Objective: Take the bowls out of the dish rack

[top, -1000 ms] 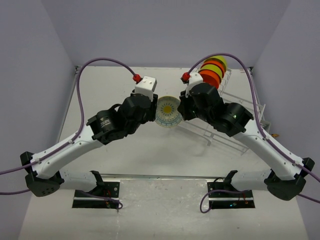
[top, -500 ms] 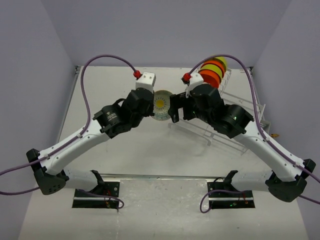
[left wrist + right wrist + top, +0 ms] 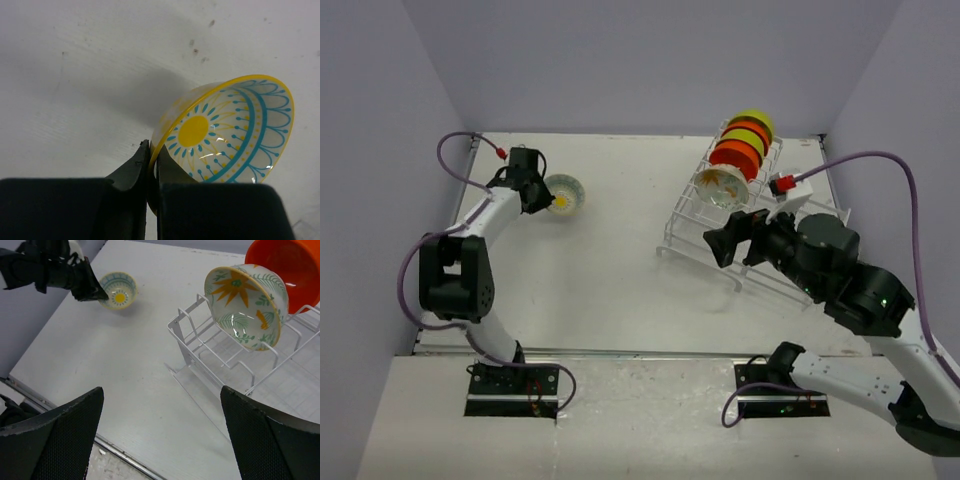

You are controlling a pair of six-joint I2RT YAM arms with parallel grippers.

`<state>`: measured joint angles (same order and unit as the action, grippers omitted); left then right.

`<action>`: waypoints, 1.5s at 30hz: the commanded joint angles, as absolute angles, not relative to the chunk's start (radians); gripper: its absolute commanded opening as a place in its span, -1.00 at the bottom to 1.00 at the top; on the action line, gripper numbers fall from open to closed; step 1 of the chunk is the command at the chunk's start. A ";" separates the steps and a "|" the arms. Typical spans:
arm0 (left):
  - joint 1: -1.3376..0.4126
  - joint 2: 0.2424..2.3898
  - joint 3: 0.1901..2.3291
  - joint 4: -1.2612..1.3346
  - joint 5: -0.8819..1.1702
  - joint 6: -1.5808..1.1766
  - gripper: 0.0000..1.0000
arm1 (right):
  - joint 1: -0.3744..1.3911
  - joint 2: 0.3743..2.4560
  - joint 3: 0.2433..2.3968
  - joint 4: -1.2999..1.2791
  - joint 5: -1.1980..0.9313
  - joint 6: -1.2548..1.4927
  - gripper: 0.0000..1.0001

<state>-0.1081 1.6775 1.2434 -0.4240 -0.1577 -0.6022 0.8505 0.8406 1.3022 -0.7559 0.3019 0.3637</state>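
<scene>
White links and black joints on left arm (image 3: pixel 488 215) and right arm (image 3: pixel 840 272) — purple cable (image 3: pixel 868 153) with red plug (image 3: pixel 781 184) at two o'clock; right gripper (image 3: pixel 161 390) matte black.

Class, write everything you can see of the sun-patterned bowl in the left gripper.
The sun-patterned bowl is small, round, shallow and glossy: cream inside, a yellow disc at the centre, teal petals and arches, a yellow rim. It is tipped on edge, its inside facing the wrist camera. The left gripper is shut on its rim, one finger inside, one outside. It is at the far left of the table; whether they touch is unclear.
</scene>
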 commanded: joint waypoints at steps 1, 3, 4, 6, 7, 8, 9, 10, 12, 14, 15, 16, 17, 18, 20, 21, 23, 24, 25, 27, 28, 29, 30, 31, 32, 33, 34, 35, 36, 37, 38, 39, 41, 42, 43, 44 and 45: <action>-0.062 1.801 1.331 -0.290 0.014 -0.673 -1.00 | 0.851 0.810 1.286 -0.796 0.342 0.367 0.98; -0.034 1.894 1.362 -0.267 0.104 -0.689 -1.00 | 0.850 0.802 1.278 -0.824 0.357 0.359 0.98; -0.026 1.914 1.365 -0.255 0.098 -0.690 -1.00 | 0.850 0.802 1.273 -0.831 0.367 0.354 0.98; -0.012 1.974 1.379 -0.238 0.103 -0.704 -1.00 | 0.848 0.811 1.263 -0.847 0.428 0.348 0.98; -0.008 1.988 1.381 -0.232 0.115 -0.710 -1.00 | 0.845 0.816 1.256 -0.845 0.437 0.335 0.98; -0.005 2.002 1.375 -0.227 0.120 -0.719 -1.00 | 0.839 0.827 1.253 -0.847 0.442 0.328 0.98; -0.003 2.006 1.371 -0.224 0.115 -0.721 -1.00 | 0.827 0.834 1.255 -0.847 0.439 0.322 0.98; -0.003 2.008 1.373 -0.227 0.107 -0.722 -1.00 | 0.819 0.844 1.258 -0.845 0.433 0.307 0.98; -0.003 2.010 1.361 -0.222 0.095 -0.732 -1.00 | 0.784 0.880 1.276 -0.839 0.425 0.278 0.98; -0.003 2.003 1.353 -0.227 0.097 -0.742 -0.43 | 0.734 0.935 1.304 -0.828 0.419 0.252 0.98; -0.003 1.997 1.348 -0.227 0.097 -0.745 -0.15 | 0.718 0.959 1.316 -0.825 0.440 0.220 0.98; -0.003 1.990 1.344 -0.227 0.097 -0.747 0.01 | 0.709 0.985 1.331 -0.825 0.457 0.197 0.98; -0.003 1.971 1.339 -0.230 0.094 -0.746 0.30 | 0.701 1.011 1.363 -0.822 0.481 0.175 0.98; -0.005 1.957 1.339 -0.253 0.083 -0.749 0.59 | 0.700 1.063 1.382 -0.824 0.541 0.140 0.98; -0.005 1.901 1.325 -0.268 0.069 -0.742 1.00 | 0.699 1.107 1.445 -0.824 0.560 0.112 0.98; -0.003 1.875 1.319 -0.291 0.060 -0.739 1.00 | 0.699 1.142 1.465 -0.824 0.566 0.091 0.98; -0.005 1.776 1.278 -0.311 0.034 -0.723 1.00 | 0.698 1.170 1.522 -0.822 0.604 0.061 0.98; -0.005 1.729 1.257 -0.327 0.025 -0.716 1.00 | 0.698 1.184 1.537 -0.824 0.627 0.031 0.93; -0.005 1.683 1.232 -0.330 0.009 -0.709 1.00 | 0.698 1.213 1.567 -0.824 0.668 0.012 0.86; -0.006 1.506 1.107 -0.286 0.023 -0.701 1.00 | 0.696 1.245 1.586 -0.812 0.712 -0.062 0.68; -0.006 1.379 1.010 -0.272 0.037 -0.701 1.00 | 0.696 1.270 1.594 -0.790 0.747 -0.084 0.58; -0.006 1.318 0.970 -0.261 0.041 -0.698 1.00 | 0.693 1.282 1.601 -0.785 0.753 -0.107 0.51; -0.006 1.255 0.935 -0.262 0.044 -0.686 1.00 | 0.690 1.296 1.611 -0.785 0.756 -0.113 0.42; -0.006 1.138 0.876 -0.262 0.054 -0.677 1.00 | 0.687 1.322 1.626 -0.784 0.759 -0.121 0.33; -0.006 1.084 0.859 -0.279 0.060 -0.663 1.00 | 0.686 1.334 1.629 -0.779 0.768 -0.144 0.27; -0.006 1.030 0.844 -0.291 0.075 -0.638 1.00 | 0.686 1.344 1.629 -0.769 0.776 -0.158 0.16; -0.006 0.941 0.832 -0.308 0.086 -0.626 1.00 | 0.686 1.362 1.628 -0.747 0.779 -0.169 0.07; -0.008 0.905 0.831 -0.349 0.098 -0.611 1.00 | 0.684 1.373 1.626 -0.739 0.781 -0.184 0.00; -0.008 0.873 0.836 -0.373 0.110 -0.595 1.00 | 0.686 1.384 1.625 -0.735 0.781 -0.186 -0.06; -0.008 0.821 0.854 -0.403 0.117 -0.566 1.00 | 0.686 1.400 1.621 -0.733 0.779 -0.183 -0.08; -0.008 0.801 0.867 -0.460 0.114 -0.551 1.00 | 0.684 1.405 1.618 -0.730 0.773 -0.180 -0.10; -0.008 0.781 0.879 -0.483 0.104 -0.520 1.00 | 0.686 1.410 1.611 -0.724 0.775 -0.183 -0.16; -0.008 0.741 0.916 -0.547 0.091 -0.499 1.00 | 0.686 1.417 1.583 -0.700 0.787 -0.192 -0.41; -0.008 0.729 0.942 -0.566 0.077 -0.474 1.00 | 0.686 1.419 1.553 -0.666 0.836 -0.199 -0.48; -0.008 0.729 0.956 -0.584 0.071 -0.465 1.00 | 0.686 1.417 1.539 -0.652 0.862 -0.216 -0.66; -0.008 0.730 0.966 -0.618 0.061 -0.456 1.00 | 0.686 1.417 1.528 -0.640 0.886 -0.219 -0.71; -0.008 0.732 0.983 -0.629 0.055 -0.442 1.00 | 0.689 1.417 1.514 -0.631 0.928 -0.222 -0.80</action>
<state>-0.0090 0.7288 0.9180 -0.5270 0.0715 -0.5270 0.6842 1.4151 1.5463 -0.7349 0.8501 -0.2119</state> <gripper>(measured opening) 0.997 0.129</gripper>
